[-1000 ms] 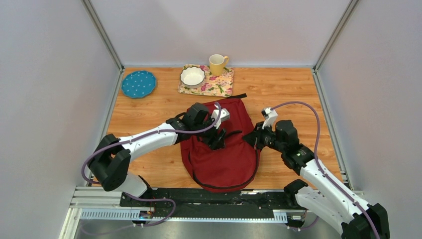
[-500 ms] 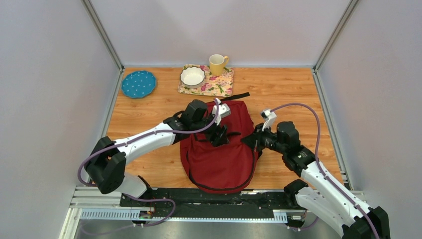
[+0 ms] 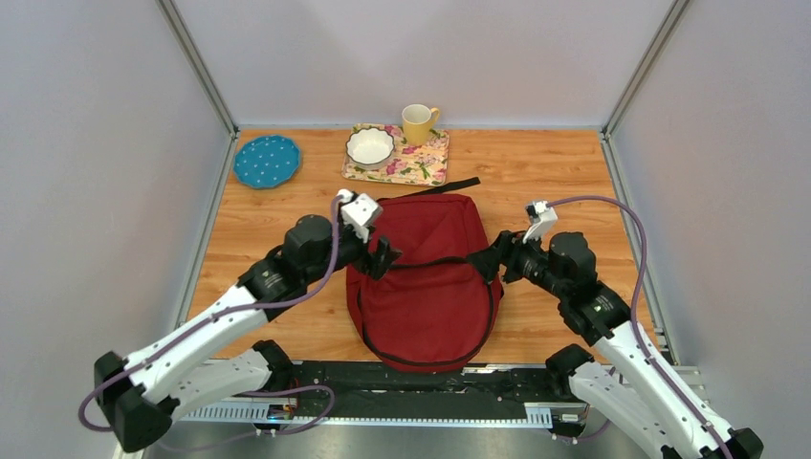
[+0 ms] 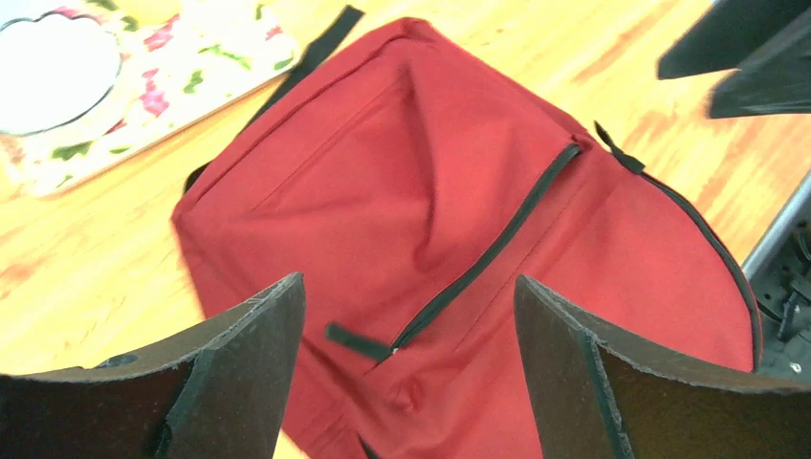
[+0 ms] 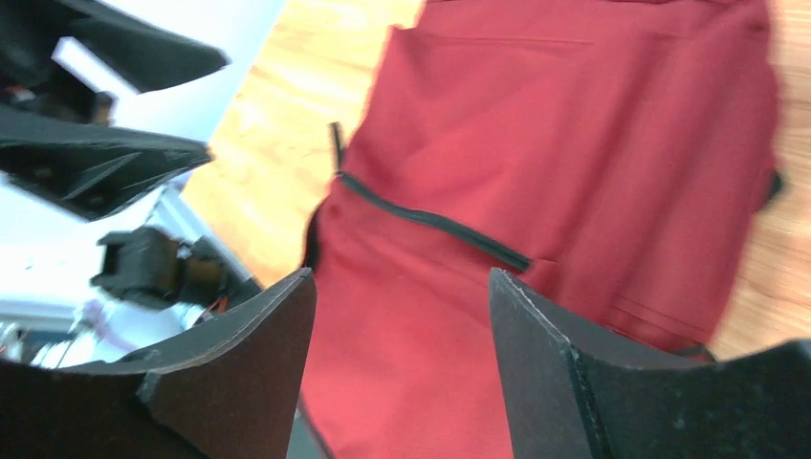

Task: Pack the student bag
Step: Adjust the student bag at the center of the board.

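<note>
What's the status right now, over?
Left claw open, right claw open, both empty. Bag flat on table, front zip shut. Nothing on top.

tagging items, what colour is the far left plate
The plate is blue with small white dots, clearest in the top external view.

The dark red backpack [image 3: 430,287] is laid flat on the counter [image 3: 574,172], just before the floral mat [image 3: 421,164]. A black zipper is run across its front, and a black strap is stretched toward the mat.

Open passage: tabletop [image 3: 550,167] right edge, far right corner. Obstacles: student bag [image 3: 426,282], centre near edge; blue plate [image 3: 267,161], far left corner; floral mat [image 3: 427,168], bowl [image 3: 369,147], mug [image 3: 417,123], far edge.
</note>
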Motion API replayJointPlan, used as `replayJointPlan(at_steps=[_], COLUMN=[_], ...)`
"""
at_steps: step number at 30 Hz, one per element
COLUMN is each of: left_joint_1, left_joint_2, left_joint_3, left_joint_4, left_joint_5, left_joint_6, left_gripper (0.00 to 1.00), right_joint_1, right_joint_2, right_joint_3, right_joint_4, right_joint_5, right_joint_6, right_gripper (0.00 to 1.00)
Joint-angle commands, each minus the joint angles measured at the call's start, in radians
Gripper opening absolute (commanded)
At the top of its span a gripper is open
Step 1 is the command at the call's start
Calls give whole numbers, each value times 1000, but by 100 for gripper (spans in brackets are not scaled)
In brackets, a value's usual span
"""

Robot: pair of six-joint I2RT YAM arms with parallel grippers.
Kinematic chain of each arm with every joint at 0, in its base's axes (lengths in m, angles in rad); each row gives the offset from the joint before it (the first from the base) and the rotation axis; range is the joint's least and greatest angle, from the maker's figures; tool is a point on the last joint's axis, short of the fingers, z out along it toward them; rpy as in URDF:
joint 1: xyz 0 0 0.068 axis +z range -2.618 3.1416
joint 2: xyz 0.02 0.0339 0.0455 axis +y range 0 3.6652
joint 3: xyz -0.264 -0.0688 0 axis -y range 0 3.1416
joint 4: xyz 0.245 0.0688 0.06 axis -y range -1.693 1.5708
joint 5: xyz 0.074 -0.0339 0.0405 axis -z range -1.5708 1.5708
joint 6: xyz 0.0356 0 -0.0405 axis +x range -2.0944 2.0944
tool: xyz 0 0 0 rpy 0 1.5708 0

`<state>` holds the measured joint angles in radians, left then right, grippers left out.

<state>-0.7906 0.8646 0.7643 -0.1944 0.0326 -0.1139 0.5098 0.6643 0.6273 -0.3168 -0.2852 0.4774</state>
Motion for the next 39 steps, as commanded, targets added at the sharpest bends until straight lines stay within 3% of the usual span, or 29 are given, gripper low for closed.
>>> replayJointPlan(at_steps=[1, 3, 8, 17, 30, 39], left_joint_1=[4, 8, 17, 27, 25, 27], left_joint_2=[-82, -96, -139, -231, -323, -326], left_joint_3=[-78, -104, -161, -261, -309, -318], left_joint_4=[-108, -164, -214, -203, -229, -232], left_joint_5=[-164, -243, -264, -220, -209, -203], left_joint_6=[-113, -214, -403, -483, -489, -489], left_gripper=[87, 88, 89, 90, 90, 90], right_joint_1=[65, 117, 249, 263, 263, 262], right_joint_2=[112, 197, 371, 627, 742, 696], right_joint_3=[93, 158, 261, 390, 423, 413], right_joint_4=[44, -31, -116, -179, -238, -318], right_joint_5=[-229, -183, -102, 20, 167, 319], right_joint_6=[-29, -126, -239, -401, -474, -484], right_gripper=[67, 67, 67, 68, 70, 70])
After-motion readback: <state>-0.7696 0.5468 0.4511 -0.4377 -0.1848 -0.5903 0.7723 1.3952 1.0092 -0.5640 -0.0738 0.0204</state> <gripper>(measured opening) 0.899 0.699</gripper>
